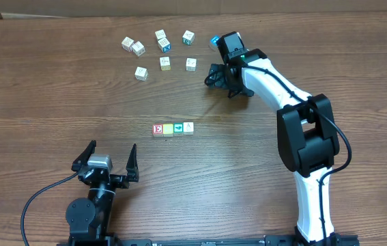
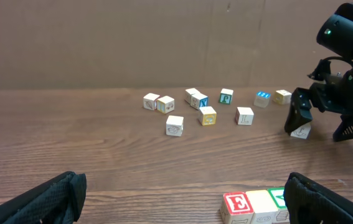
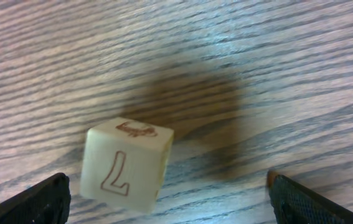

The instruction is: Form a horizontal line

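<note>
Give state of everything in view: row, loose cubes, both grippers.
Row, four cubes touching, straight.
Loose cubes, scattered beyond the row.
Lone cube, lying free, not gripped.
Left gripper, open, empty.
Right gripper, open, straddling the lone cube.

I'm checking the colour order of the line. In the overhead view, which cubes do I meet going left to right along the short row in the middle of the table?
red E cube → pale yellow cube → teal-green cube → white cube
</note>
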`<act>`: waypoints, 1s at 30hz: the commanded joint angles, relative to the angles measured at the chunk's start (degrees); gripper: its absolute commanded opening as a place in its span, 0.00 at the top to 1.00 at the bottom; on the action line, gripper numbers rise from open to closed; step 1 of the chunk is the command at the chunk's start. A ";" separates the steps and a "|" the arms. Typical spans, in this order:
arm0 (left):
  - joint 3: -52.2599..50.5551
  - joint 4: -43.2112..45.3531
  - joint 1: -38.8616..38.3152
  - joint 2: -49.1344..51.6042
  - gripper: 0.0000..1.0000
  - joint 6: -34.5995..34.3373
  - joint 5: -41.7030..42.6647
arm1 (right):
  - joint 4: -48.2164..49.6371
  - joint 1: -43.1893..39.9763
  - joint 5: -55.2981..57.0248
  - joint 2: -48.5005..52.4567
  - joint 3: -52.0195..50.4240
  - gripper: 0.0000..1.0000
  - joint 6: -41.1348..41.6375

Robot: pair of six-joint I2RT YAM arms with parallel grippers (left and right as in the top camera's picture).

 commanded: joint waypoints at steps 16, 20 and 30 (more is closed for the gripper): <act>-0.22 -0.17 -0.04 -0.74 0.00 1.53 -0.39 | 0.17 -11.85 0.28 -17.99 -0.46 0.00 0.17; -0.20 -0.17 -0.04 -0.74 0.00 1.53 -0.39 | 0.17 -11.85 0.28 -26.47 -0.46 0.00 0.17; -0.22 -0.17 -0.04 -0.74 0.00 1.53 -0.39 | 0.15 -11.87 0.28 -39.58 -0.46 0.00 0.17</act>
